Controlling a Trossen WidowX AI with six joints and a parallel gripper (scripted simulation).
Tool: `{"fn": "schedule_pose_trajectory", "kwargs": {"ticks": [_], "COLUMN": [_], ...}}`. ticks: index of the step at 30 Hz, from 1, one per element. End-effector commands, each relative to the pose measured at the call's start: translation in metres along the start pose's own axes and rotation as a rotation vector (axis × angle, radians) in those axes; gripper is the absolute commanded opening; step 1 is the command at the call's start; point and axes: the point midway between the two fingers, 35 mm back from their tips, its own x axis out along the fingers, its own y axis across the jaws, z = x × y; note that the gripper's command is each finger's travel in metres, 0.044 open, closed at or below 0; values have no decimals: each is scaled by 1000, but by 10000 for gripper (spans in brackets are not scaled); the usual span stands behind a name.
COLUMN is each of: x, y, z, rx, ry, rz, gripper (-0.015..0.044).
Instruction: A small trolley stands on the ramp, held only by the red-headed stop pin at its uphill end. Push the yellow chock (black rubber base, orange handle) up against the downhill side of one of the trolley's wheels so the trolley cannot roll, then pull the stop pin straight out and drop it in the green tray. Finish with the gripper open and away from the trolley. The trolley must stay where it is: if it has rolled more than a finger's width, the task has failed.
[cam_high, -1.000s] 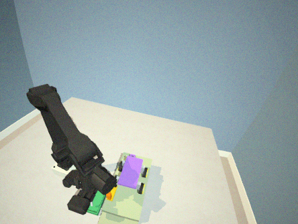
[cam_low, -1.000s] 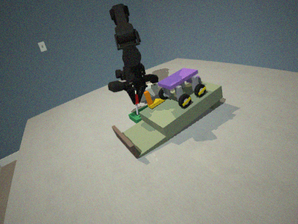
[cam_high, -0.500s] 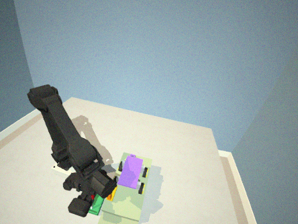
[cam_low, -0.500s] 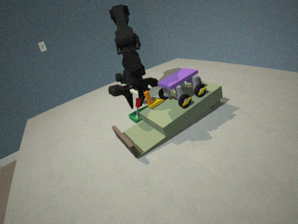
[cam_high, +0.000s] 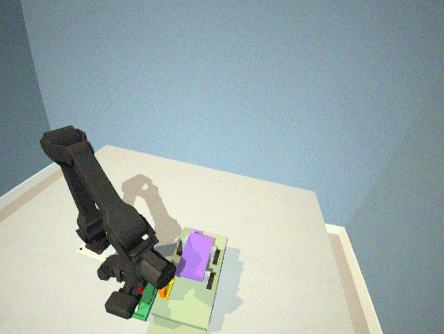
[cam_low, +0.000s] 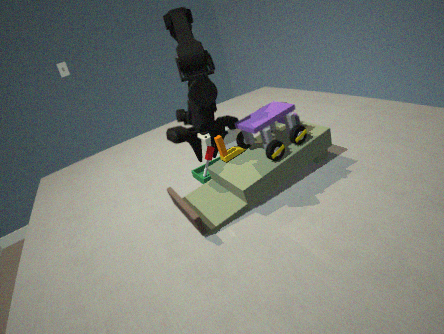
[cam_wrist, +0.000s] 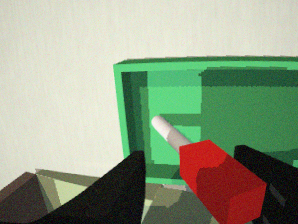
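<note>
While the pincer (cam_high: 135, 294) (cam_low: 205, 156) (cam_wrist: 189, 157) gapes, the stop pin (cam_high: 140, 290) (cam_low: 209, 153) (cam_wrist: 215, 175) slants, shaft downward toward the green tray (cam_high: 145, 305) (cam_low: 198, 175) (cam_wrist: 119, 105).

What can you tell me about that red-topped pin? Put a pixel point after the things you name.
The stop pin (cam_low: 209, 153) (cam_wrist: 220, 175) has a blocky, flat-faced red head and a thin, round, pale grey shaft with a smooth, blunt tip. It tilts, shaft downward, over one end of the green tray (cam_high: 146, 303) (cam_low: 200, 173) (cam_wrist: 120, 110). The black jaws stand parted on either side of its head, apparently releasing it. Whether the tip touches the tray floor, I cannot tell. The material could be plastic or metal.
</note>
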Motion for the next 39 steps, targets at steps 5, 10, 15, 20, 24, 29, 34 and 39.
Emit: {"fn": "schedule_pose_trajectory", "kwargs": {"ticks": [5,10,15,20,24,29,34,39], "x": [2,3,4,6,7,8,10,12], "y": [-5,-9,-13,-16,-19,-22,-25,-28], "z": [0,0,0,0,0,0,0,0], "rx": [6,6,6,6,6,6,6,6], "ry": [0,0,0,0,0,0,0,0], "rz": [4,4,4,3,3,3,3,2], "gripper": [190,190,190,190,190,190,190,190]}}
